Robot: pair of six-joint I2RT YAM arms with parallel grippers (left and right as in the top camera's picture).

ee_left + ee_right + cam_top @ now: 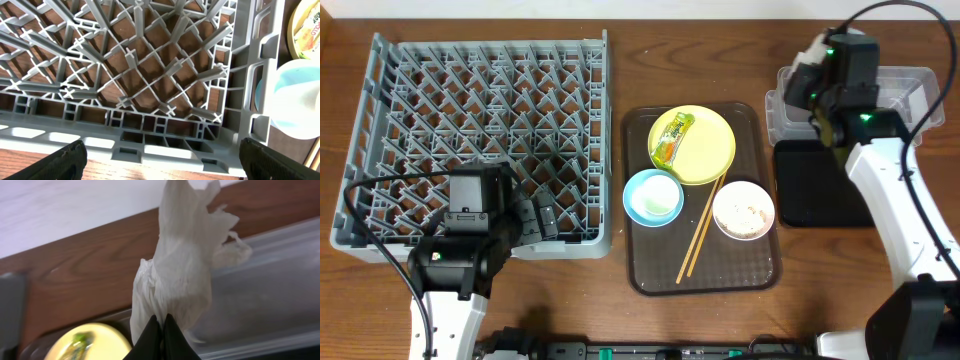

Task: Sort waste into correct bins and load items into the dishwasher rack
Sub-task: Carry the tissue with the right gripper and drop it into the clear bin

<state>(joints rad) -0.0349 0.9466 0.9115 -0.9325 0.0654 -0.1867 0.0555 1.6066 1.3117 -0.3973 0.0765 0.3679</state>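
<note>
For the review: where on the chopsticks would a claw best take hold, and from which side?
Probably the lower half of the chopsticks, from straight above, closing across their length. They lie flat and diagonal on the brown tray; that end is clear of the blue bowl and white bowl.

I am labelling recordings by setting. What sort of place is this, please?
Probably a robot lab bench staged as a dish-clearing station: a wooden table holds a grey dishwasher rack, a brown tray with a used white bowl, and a clear tub beside a black tray.
</note>
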